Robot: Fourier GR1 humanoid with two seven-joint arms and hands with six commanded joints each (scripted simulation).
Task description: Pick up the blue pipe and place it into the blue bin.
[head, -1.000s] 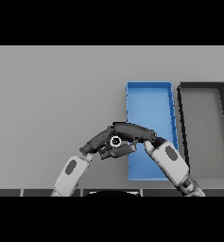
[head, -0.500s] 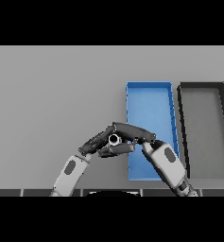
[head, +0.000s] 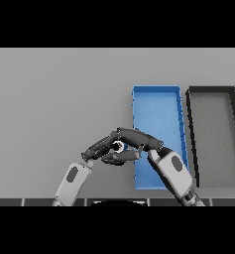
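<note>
Pipe (head: 119, 146) picked up but not yet in the bin (head: 157, 99), pinched by curled right hand (head: 139, 141) just left of the bin's near left wall, left hand (head: 100, 149) close beside with straight fingers, drop still to do.

The tabletop (head: 54, 99) is plain grey. The blue bin (head: 156, 106) is bright blue; the bin (head: 213, 134) beside it is black-rimmed with a grey floor. Both robot hands, left (head: 96, 148) and right (head: 136, 139), are dark; the pipe (head: 119, 146) shows a white ring with blue.
</note>
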